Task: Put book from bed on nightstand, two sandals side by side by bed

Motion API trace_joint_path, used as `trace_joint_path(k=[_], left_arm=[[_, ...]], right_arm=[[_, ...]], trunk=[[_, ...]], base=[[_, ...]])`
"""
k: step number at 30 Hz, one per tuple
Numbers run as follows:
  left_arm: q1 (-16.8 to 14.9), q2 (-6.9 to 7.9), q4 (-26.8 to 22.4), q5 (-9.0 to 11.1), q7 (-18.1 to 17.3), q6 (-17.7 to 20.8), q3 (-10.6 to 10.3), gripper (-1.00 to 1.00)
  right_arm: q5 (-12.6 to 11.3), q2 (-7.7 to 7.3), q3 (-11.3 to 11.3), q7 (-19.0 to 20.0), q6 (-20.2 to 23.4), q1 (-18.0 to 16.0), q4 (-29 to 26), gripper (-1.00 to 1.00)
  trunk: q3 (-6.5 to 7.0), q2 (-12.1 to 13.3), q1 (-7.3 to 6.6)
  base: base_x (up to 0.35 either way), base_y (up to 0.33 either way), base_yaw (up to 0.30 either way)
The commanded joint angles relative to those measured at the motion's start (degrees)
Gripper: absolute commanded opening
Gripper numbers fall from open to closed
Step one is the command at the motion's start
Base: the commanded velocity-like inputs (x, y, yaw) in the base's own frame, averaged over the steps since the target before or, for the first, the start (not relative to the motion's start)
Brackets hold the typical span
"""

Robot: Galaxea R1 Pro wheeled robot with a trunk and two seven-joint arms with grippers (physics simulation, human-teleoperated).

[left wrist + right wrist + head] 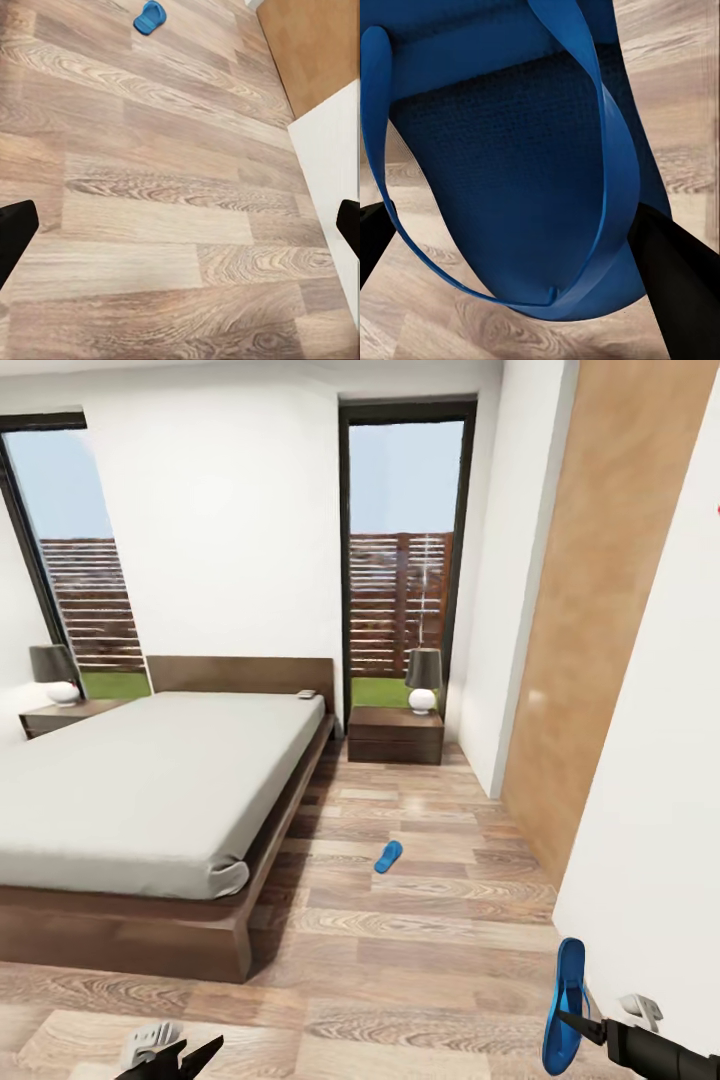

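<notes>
The bed (150, 780) carries the book (307, 694) by its headboard near a nightstand (395, 735), one sandal (388, 856) lies on the floor (420, 950), the right gripper (572, 1020) clamps the other sandal (566, 1000), and the left gripper (180, 225) hangs open.

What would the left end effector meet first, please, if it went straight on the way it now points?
Most likely the bare wood-plank floor, which lies ahead between the open left end effector's fingers. The blue sandal lies farther along, off to one side.
</notes>
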Motion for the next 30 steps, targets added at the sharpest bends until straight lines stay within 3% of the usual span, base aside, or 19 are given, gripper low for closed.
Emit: trace_joint_path(k=[1, 12, 25, 30], left_arm=[[0.0, 0.01, 0.0, 0.5, -0.1, 0.5, 0.1, 1.0], [0.0, 0.01, 0.0, 0.5, 0.1, 0.5, 0.1, 1.0], [0.0, 0.01, 0.0, 0.6, 0.0, 0.5, 0.2, 1.0], [0.8, 0.39, -0.8, 0.6, 0.3, 1.0, 0.1, 1.0]], right_arm=[[0.3, 0.05, -0.5, 0.3, 0.6, -0.1, 0.0, -1.0], [0.3, 0.05, -0.4, 0.3, 0.6, -0.1, 0.0, -1.0], [0.4, 0.12, -0.4, 0.4, 0.6, -0.1, 0.0, -1.0], [0.3, -0.92, -0.3, 1.3, 0.1, -0.5, -1.4, -1.0]], trunk=[[-0.06, 0.0, -0.01], [-0.06, 0.0, -0.01], [-0.06, 0.0, -0.01], [-0.06, 0.0, -0.01]], base=[[0.0, 0.0, -0.263], [0.0, 0.0, -0.232], [0.0, 0.0, -0.012], [0.0, 0.0, 0.0]])
